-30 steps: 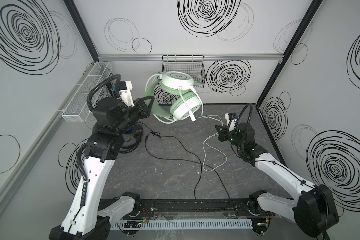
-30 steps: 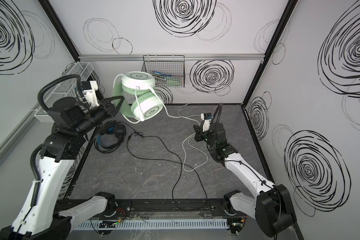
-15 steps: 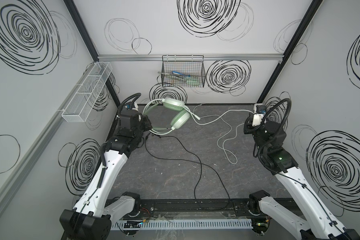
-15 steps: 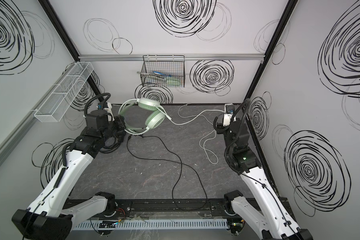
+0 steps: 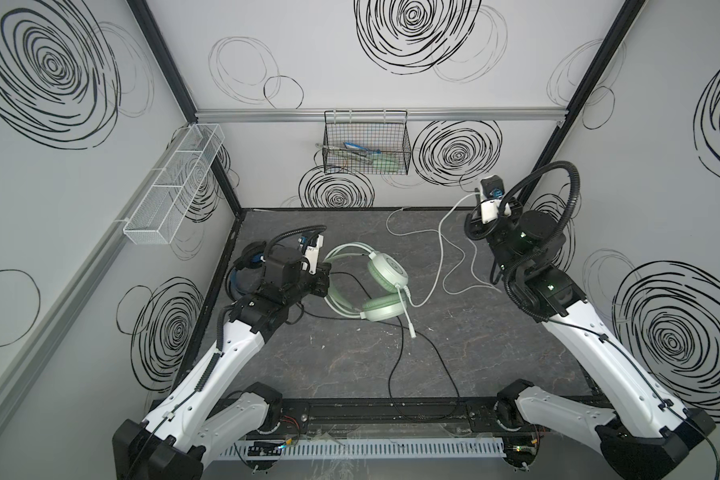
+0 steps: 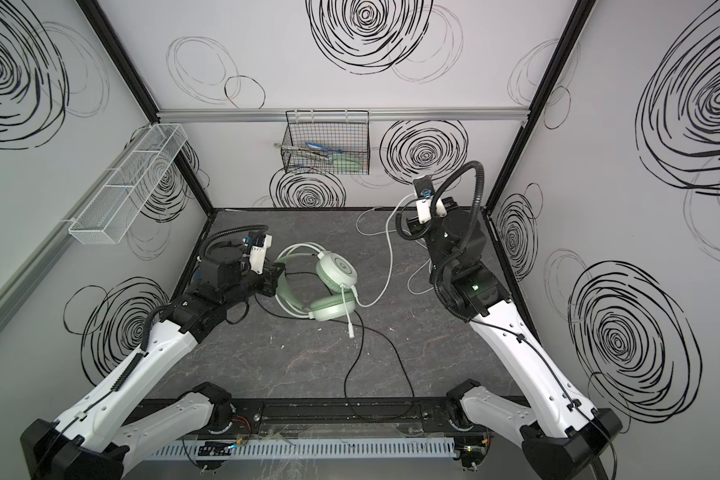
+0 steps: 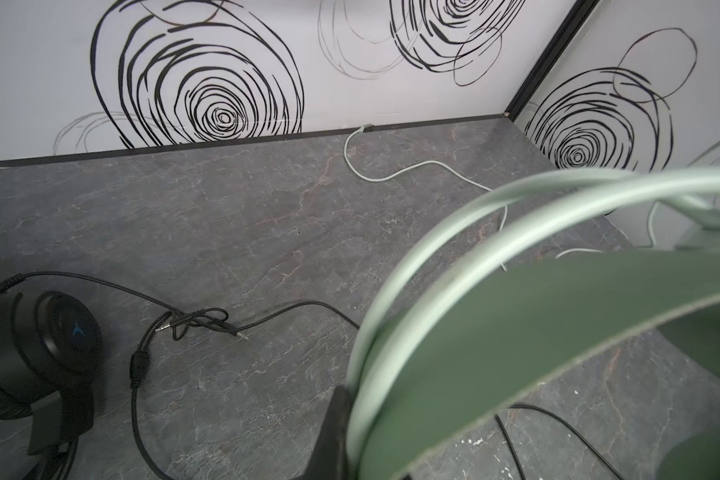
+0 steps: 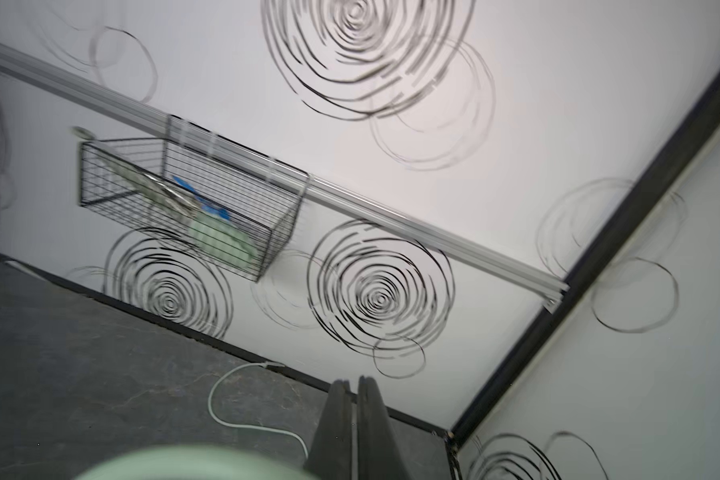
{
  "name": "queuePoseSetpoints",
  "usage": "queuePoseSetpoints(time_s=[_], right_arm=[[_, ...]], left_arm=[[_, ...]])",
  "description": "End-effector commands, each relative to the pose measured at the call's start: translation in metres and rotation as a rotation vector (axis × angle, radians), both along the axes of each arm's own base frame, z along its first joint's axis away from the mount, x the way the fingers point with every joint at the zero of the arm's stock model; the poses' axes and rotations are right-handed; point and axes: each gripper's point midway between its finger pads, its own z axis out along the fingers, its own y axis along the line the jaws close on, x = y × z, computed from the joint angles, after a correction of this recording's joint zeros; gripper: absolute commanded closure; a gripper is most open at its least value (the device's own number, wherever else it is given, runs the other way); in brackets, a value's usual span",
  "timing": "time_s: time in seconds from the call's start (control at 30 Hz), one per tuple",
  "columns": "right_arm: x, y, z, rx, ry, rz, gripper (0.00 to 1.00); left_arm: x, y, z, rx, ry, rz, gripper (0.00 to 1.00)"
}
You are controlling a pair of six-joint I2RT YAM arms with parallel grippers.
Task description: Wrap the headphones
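Left gripper [image 5: 324, 277] is clamped on the headband of the mint-green headphones [image 5: 385, 274], its jaws closed over the thin twin bands. The left wrist view shows one dark finger [image 7: 329, 436] pressed against the band. From that grip the headband arcs toward the middle of the floor [image 5: 350, 374]. The two earcups sit there one in front of the other, and the boom mic [image 5: 405, 311] slants down past the nearer cup (whether the cups bear on the floor or hang just clear of it I cannot tell).

Right gripper [image 8: 352, 384] has its jaws pressed flat together with only a hairline between them, raised near the back right corner. In both top views the white cord [image 5: 440, 257] climbs off the floor to it in two strands and appears held there, though the pinch itself is hidden. The rest of the cord wanders loose over the right half of the floor to the mint earcup, and its free end lies at the foot of the back wall [image 5: 350, 62].

The black headphones [image 7: 38, 345] lie by the left wall [image 5: 80, 249], mostly behind the left arm in the top views. Their black cord [image 5: 396, 361] crosses the floor inside the mint headband's arc, then loops forward to the front rail [image 5: 371, 409]. The plugs [image 7: 200, 322] are tangled near the black earcup.

A wire basket [image 5: 366, 145] hangs on the back wall, well apart from both grippers.
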Motion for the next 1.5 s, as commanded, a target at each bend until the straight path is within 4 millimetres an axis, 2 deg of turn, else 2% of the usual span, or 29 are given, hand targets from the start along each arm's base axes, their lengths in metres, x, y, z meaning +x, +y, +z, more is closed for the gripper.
queuePoseSetpoints(time_s=[0.0,0.1,0.3,0.4,0.5,0.6,0.9,1.0,1.17,1.3,1.47], right_arm=[[-0.038,0.031,0.04,-0.08,-0.179,0.141,1.0],[-0.054,0.056,0.048,-0.126,-0.207,0.207,1.0],[-0.078,0.092,0.073,-0.192,-0.282,0.296,1.0],[-0.085,0.106,0.084,-0.227,-0.317,0.331,1.0],[-0.083,0.113,0.092,-0.243,-0.34,0.336,1.0],[-0.079,0.12,0.089,-0.283,-0.345,0.335,1.0],[-0.067,0.135,0.08,-0.292,-0.303,0.34,1.0],[-0.062,0.139,0.075,-0.289,-0.286,0.33,1.0],[-0.05,0.138,0.079,-0.243,-0.264,0.306,1.0],[-0.039,0.139,0.078,-0.186,-0.223,0.324,0.98],[-0.032,0.14,0.076,-0.133,-0.193,0.334,0.96]], left_arm=[[-0.001,-0.025,0.009,-0.068,-0.029,-0.114,1.0],[0.0,-0.036,0.006,-0.068,-0.017,-0.14,1.0],[0.008,-0.05,0.014,-0.033,-0.033,-0.144,1.0],[0.01,-0.054,0.017,-0.022,-0.036,-0.143,1.0],[0.005,-0.064,0.019,0.004,-0.041,-0.184,1.0],[-0.009,-0.083,0.024,0.02,-0.053,-0.279,1.0],[-0.069,-0.148,0.038,0.04,-0.091,-0.546,1.0],[-0.088,-0.167,0.058,0.004,-0.136,-0.614,1.0],[-0.121,-0.187,0.106,-0.12,-0.201,-0.718,1.0],[-0.138,-0.192,0.137,-0.194,-0.227,-0.779,1.0],[-0.154,-0.187,0.183,-0.277,-0.29,-0.817,1.0]])
